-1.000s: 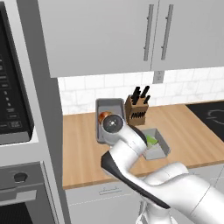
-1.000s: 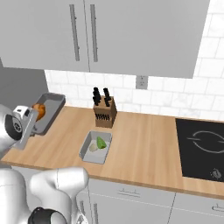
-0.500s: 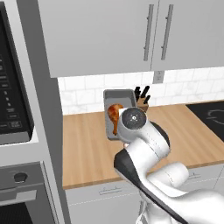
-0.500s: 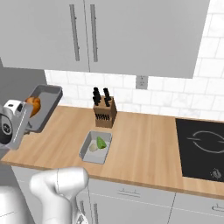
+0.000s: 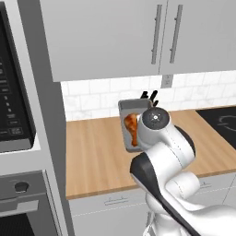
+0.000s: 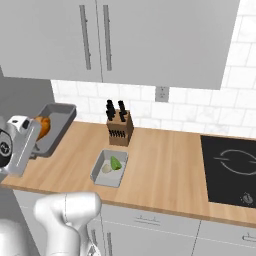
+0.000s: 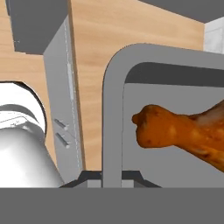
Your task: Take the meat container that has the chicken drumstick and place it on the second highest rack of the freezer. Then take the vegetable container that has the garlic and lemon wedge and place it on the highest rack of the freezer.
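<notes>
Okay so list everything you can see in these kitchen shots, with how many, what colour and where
meat container: one, grey, lifted and tilted above the counter's left end
chicken drumstick: one, orange-brown, inside the meat container
vegetable container: one, light grey, flat on the counter in front of the knife block
lemon wedge: one, yellow-green, inside the vegetable container
garlic: one, off-white, beside the lemon wedge
knife block: one, wooden with black handles, by the backsplash
counter: one, light wood
cooktop: one, black, at the counter's right end
upper cabinets: grey, bar handles, above the counter
end effector: one, dark fingers, closed on the meat container's rim
</notes>
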Robot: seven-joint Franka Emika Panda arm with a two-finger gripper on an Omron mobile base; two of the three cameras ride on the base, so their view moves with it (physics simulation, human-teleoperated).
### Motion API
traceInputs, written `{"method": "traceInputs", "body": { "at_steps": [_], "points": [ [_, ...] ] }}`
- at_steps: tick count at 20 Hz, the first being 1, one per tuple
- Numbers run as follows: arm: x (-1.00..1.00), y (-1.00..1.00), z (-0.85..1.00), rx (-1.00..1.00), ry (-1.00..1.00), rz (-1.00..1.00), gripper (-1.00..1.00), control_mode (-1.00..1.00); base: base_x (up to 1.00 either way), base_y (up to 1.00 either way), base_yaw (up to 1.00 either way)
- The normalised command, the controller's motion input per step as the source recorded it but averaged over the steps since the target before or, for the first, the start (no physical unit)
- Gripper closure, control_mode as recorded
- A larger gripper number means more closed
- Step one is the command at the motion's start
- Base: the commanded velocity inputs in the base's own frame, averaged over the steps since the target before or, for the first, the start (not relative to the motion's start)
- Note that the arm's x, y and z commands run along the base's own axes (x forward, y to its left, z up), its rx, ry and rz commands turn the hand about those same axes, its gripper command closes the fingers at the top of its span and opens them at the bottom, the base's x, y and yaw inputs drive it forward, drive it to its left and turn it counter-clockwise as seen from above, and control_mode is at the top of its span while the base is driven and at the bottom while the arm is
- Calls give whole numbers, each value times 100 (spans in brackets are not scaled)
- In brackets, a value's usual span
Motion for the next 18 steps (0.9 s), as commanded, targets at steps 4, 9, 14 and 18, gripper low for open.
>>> {"method": "traceInputs", "body": {
  "at_steps": [4, 9, 14, 18],
  "points": [
    [-1, -4, 7, -2, 6, 0, 100, -100, 0, 0, 0],
    [0, 2, 0, -1, 1, 0, 100, -100, 0, 0, 0],
    [-7, -3, 0, 0, -2, 6, 100, -100, 0, 0, 0],
    [0, 0, 0, 0, 0, 0, 100, 100, -64, 9, 30]
  ]
}}
